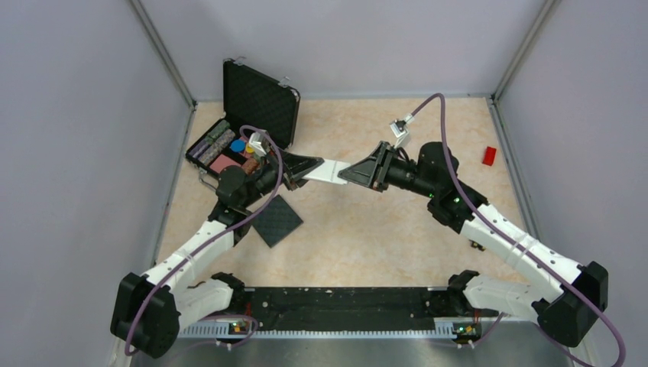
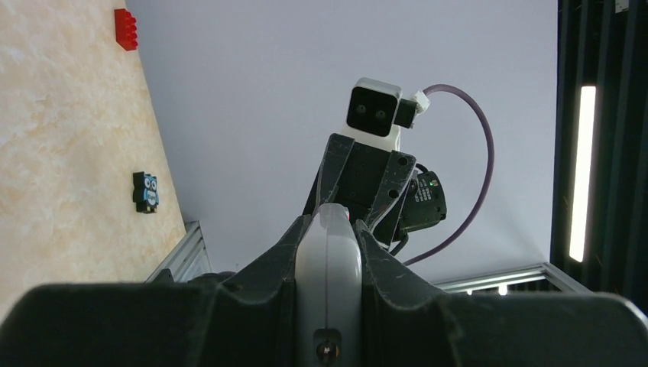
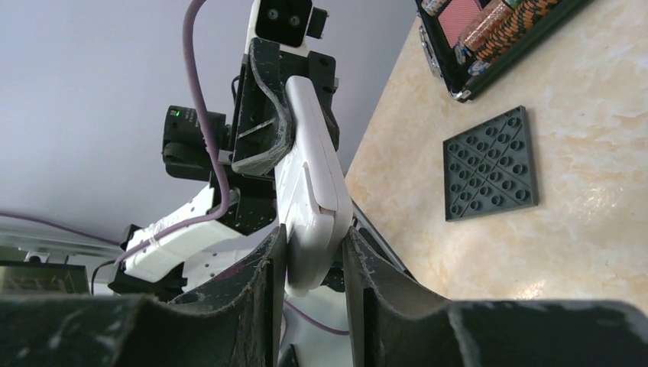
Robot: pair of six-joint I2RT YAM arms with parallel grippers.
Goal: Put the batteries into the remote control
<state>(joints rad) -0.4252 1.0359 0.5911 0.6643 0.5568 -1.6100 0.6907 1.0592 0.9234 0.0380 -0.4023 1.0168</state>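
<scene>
Tabletop [image 1: 367, 229]: left gripper [image 2: 328, 245] clamps one remote, right gripper [image 3: 315, 256] closing on it [image 1: 330, 171].

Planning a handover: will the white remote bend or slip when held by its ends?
Probably stiff: the remote control runs straight from left pincer to right pincer, no sag. Its smooth shell could slip. Slim, so likely light.

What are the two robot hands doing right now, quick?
Left gripper: closed, holding one end of the small white-grey rectangular remote control.
Right gripper: closing on the same remote's other end.
</scene>
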